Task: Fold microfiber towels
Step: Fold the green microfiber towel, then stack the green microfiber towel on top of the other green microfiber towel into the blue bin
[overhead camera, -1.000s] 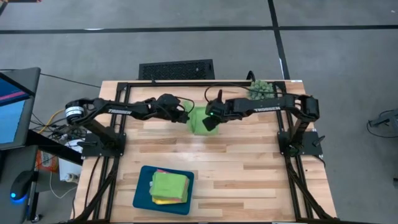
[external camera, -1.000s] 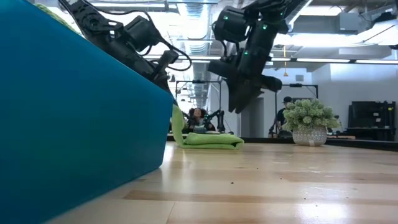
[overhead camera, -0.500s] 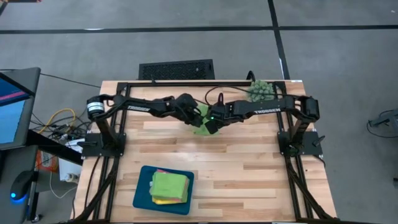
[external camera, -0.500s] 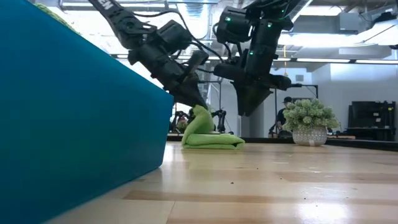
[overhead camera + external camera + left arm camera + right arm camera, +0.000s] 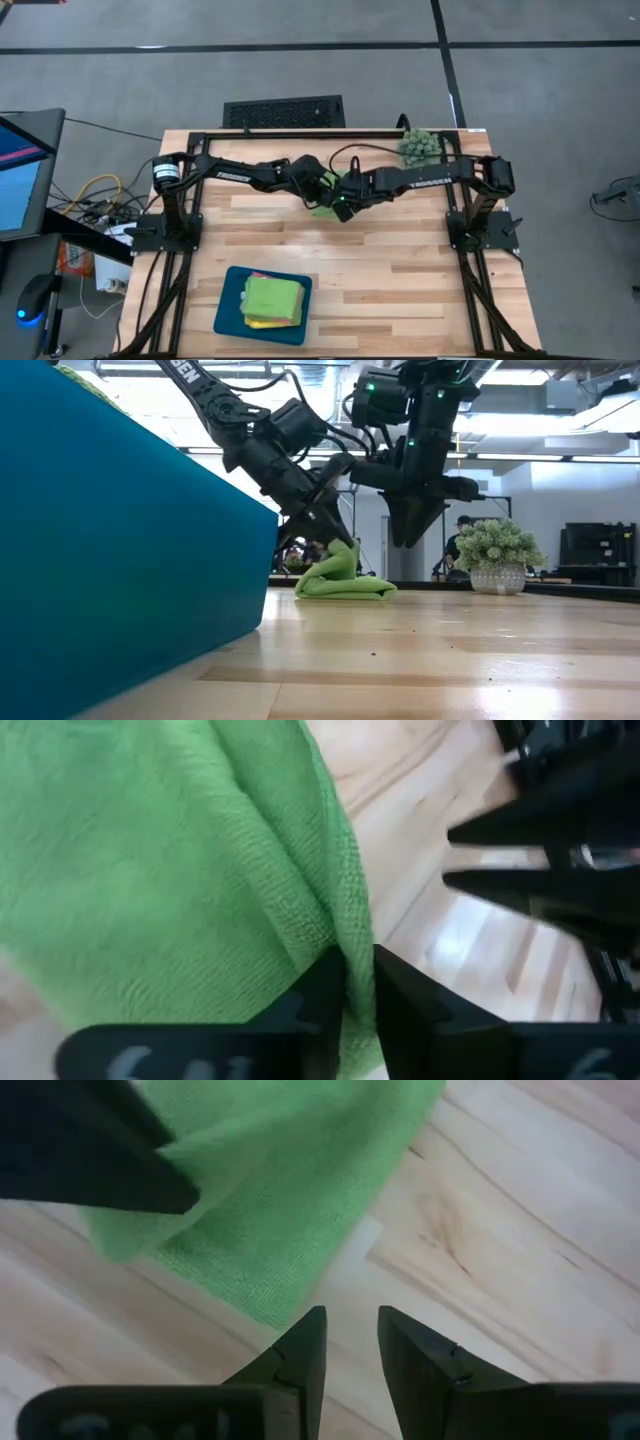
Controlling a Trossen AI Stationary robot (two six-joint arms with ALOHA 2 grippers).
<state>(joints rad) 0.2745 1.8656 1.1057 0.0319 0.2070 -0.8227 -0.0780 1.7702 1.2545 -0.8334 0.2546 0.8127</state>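
A lime green microfiber towel (image 5: 345,585) lies at the middle of the table's far half, mostly hidden under both grippers in the high view. My left gripper (image 5: 336,538) reaches in from the table's left and is shut on a raised part of the towel (image 5: 200,870). My right gripper (image 5: 410,538) hangs just right of the towel, pointing down, clear of the table. Its fingers (image 5: 350,1335) stand open with only bare wood between them. More folded towels (image 5: 272,298), green on top, lie stacked in the teal tray (image 5: 228,305). My left gripper pinches a bunched fold of the towel (image 5: 345,935) between its two fingers; how many layers, I cannot tell. The fingers slant down from the table's left. The held part stands lifted in a peak (image 5: 342,552), and the rest of the towel (image 5: 350,590) lies folded on the table.
A small spiky plant in a pot (image 5: 418,147) stands at the far right, close behind my right arm. The teal tray (image 5: 120,560) sits at the near left and fills the left of the low view. Bare wood (image 5: 400,270) lies between the tray and the right edge.
My left gripper has gone toward the table's right with the towel's left part. It has carried that part over the rest, which has stayed flat on the table. My right gripper has tipped to point more straight down.
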